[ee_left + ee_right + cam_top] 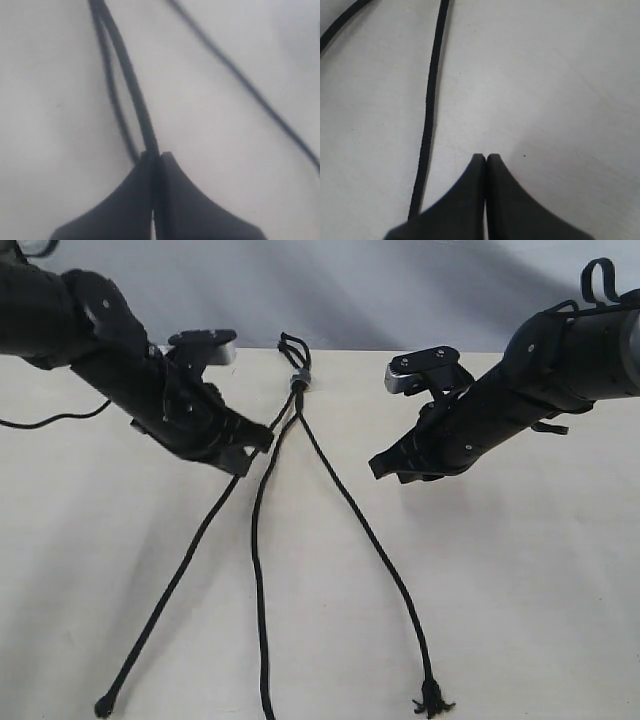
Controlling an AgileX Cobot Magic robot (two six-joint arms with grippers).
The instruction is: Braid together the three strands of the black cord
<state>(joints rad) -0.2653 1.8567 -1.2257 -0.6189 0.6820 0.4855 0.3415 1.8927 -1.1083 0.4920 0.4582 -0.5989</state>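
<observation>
Left hand [156,156] pinches the left strand [131,85]; right hand [486,156] hangs apart

A black cord [256,540] is lying on the pale desk [520,620], its grey band [299,380] near the far edge. Its three strands [372,540] are spreading out toward the near edge.
</observation>
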